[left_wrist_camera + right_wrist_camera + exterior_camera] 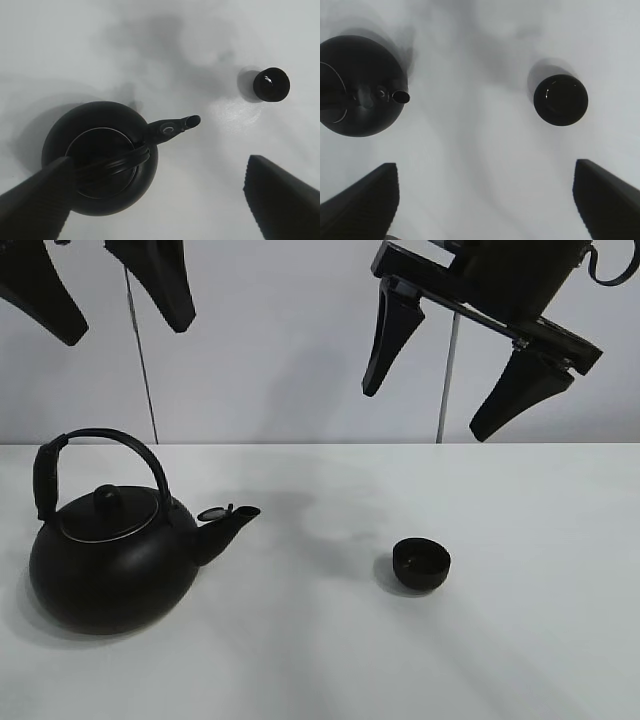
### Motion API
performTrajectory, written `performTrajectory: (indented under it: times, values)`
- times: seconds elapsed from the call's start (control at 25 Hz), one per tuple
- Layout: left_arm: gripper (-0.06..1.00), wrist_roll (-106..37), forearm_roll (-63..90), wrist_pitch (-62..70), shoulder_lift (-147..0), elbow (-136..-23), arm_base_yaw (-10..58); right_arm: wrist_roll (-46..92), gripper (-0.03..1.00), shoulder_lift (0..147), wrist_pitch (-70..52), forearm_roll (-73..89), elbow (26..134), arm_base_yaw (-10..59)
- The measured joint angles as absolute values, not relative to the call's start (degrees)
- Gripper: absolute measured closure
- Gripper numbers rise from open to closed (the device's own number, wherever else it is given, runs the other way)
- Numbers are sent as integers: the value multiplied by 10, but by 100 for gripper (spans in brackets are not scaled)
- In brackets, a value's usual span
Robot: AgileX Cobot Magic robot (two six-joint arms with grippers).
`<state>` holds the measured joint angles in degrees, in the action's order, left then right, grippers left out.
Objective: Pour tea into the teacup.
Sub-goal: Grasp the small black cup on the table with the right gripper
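Note:
The small matte-black teacup [421, 565] stands upright on the white table, right of middle; it also shows in the left wrist view [271, 84] and the right wrist view [560, 99]. The big black teapot [112, 550] with arched handle stands at the left, its spout toward the cup; it also shows in the left wrist view [100, 157] and the right wrist view [359, 92]. My left gripper [122, 295] hangs open high above the teapot, empty. My right gripper [440, 390] hangs open high above the cup, empty.
The white table [320, 660] runs to a pale wall at the back. Two thin vertical rods [142, 360] [447, 380] stand behind the table's far edge.

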<state>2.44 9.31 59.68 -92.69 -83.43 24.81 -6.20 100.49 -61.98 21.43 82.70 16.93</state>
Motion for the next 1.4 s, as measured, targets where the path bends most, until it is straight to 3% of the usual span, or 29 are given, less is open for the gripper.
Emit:
performTrajectory:
  times: [0.36,0.6,0.88,1.4]
  values:
    - [29,24,93,597,-927,-834,248,0,32,1005,-620,189,827,169]
    - [29,24,93,597,-927,-834,248,12,32,1012,-630,57,827,188]
    - [29,24,93,596,-927,-834,248,-12,32,1069,-574,-23,809,250]
    - [29,24,94,596,-927,-834,248,-33,32,1122,-453,-36,750,252]
